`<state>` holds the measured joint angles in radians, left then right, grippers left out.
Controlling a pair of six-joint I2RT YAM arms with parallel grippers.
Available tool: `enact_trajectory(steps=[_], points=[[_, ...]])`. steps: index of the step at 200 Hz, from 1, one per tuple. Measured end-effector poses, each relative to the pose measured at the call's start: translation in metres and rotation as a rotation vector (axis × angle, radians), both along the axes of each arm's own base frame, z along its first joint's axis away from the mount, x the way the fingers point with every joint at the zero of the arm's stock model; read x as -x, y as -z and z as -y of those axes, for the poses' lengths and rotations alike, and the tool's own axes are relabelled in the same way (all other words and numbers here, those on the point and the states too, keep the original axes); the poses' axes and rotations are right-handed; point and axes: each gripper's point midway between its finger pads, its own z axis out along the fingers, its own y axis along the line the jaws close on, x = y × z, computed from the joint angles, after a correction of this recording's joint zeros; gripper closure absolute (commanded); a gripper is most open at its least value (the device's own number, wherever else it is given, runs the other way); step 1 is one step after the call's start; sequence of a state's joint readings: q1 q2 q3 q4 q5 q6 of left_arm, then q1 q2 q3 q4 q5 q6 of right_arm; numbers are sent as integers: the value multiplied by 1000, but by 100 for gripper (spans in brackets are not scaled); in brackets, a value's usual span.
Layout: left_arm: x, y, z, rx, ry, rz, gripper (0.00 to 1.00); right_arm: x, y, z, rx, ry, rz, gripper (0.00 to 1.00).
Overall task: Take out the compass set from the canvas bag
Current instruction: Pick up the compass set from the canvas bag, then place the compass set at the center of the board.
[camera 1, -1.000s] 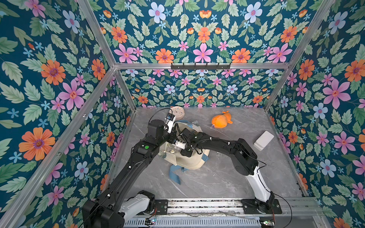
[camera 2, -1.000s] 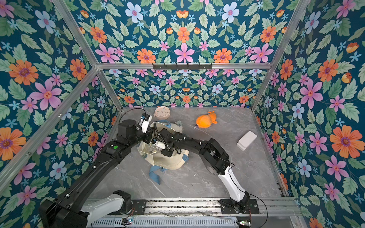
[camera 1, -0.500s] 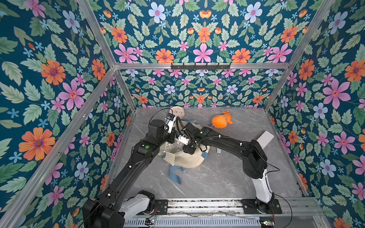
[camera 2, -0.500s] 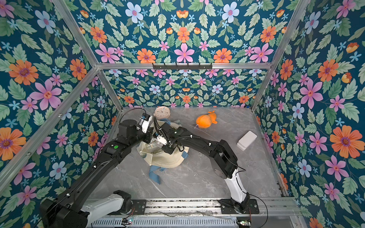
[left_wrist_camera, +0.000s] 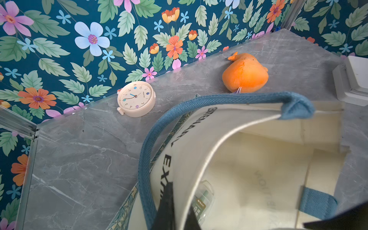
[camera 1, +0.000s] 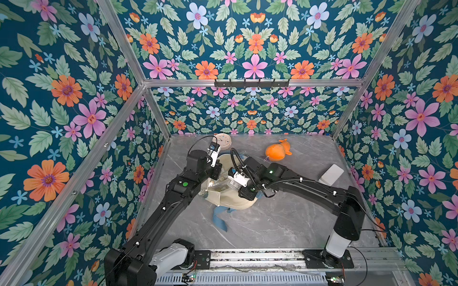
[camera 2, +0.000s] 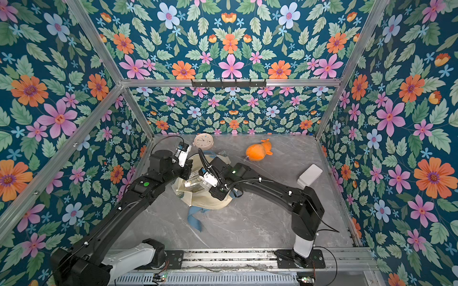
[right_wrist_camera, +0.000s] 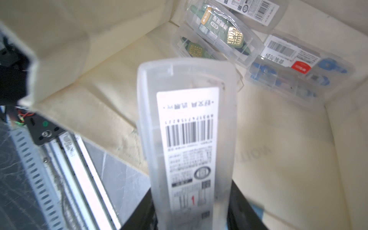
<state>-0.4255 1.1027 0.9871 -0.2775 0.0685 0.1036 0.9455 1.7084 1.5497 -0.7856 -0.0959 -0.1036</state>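
Everywhere floral walls (camera 1: 74, 104) (grey marbled tabletop (camera 1: 272, 227) under canvas bag (camera 1: 233, 201))

I'm inside a staged test booth, a robotics lab rig and no lived-in room. Silver aluminium frame bars (camera 1: 126, 47) hold flat panels of dark teal wallpaper printed with orange and pink flowers (camera 1: 49, 123) on three sides. Below me is a grey marble-look tabletop (camera 1: 285, 222). At its near edge runs the slotted metal mounting rail (camera 1: 255, 257) I'm bolted to. A black hook rack (camera 1: 251, 83) sits on the back crossbar. Loose props lie about: round cream alarm clock (camera 2: 203, 141), orange plush toy (camera 1: 276, 152), white plastic box (camera 1: 331, 174).
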Motion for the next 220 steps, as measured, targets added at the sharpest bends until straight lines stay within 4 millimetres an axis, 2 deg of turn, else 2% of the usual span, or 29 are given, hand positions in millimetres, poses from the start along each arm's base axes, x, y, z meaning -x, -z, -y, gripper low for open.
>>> enact_trajectory(steps=[32, 51, 68, 86, 115, 135, 151, 167, 183, 220], points=[[-2, 1, 0, 1, -5, 2, 100, 20, -49, 23, -90, 40, 52, 65], [-3, 1, 0, 3, -7, 1, 100, 24, -73, 42, -140, 94, 91, 66], [-3, 0, 0, 9, -10, 2, 100, 18, -83, 67, -165, 178, 108, 67], [-3, -1, 0, 12, -14, 1, 100, 2, -78, 100, -159, 304, 109, 67], [-3, 0, 0, 13, -14, 0, 100, -23, -52, 151, -141, 524, 49, 67], [-4, 1, 1, 12, -14, -4, 100, -49, -11, 196, -95, 741, -35, 67], [-4, 2, 1, 14, -11, -5, 100, -61, 25, 220, -50, 857, -122, 67], [-4, 2, 2, 15, -7, -5, 100, -72, 56, 233, -11, 932, -192, 67], [-4, 3, 3, 17, -4, -6, 100, -84, 83, 237, 11, 979, -257, 66], [-4, 2, 3, 19, -2, -4, 100, -105, 128, 233, 23, 1015, -340, 63]])
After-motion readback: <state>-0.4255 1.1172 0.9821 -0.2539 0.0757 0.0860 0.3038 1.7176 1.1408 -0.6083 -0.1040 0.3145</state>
